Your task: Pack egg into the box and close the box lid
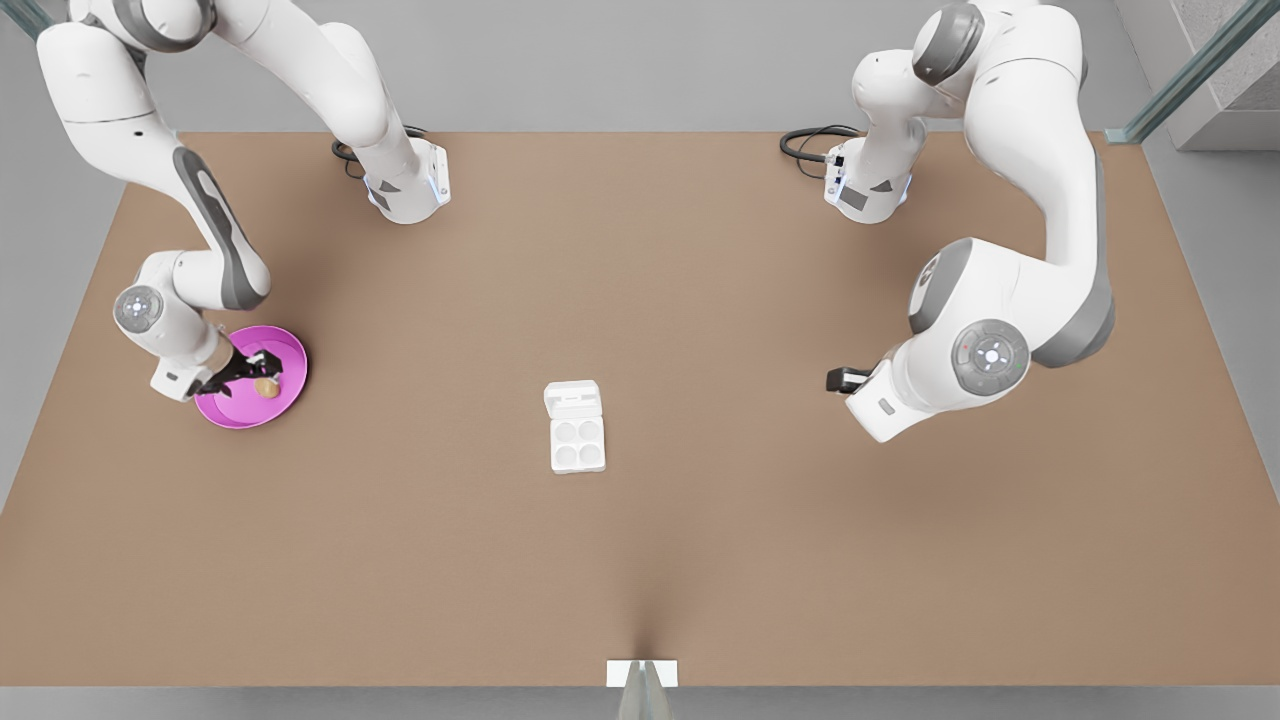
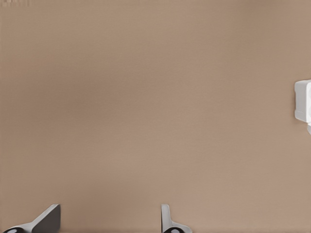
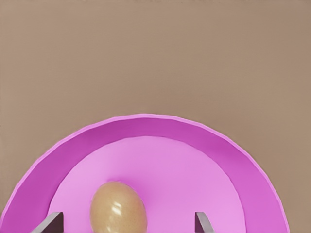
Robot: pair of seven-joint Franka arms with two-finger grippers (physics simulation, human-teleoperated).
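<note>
Box mid-table, box lid flung open, all four wells bare; left gripper parked well off at front view's right, jaws apart, empty. Right gripper over pink plate, fingers spread wide astride egg, not yet clamped; looks light, smooth, slippery, probably fragile, best pinched gently across the widest middle

You get even, soft light from above: faint blurred shadows on the table under the arms, a small glint on the egg, no glare, no edge distortion.
</note>
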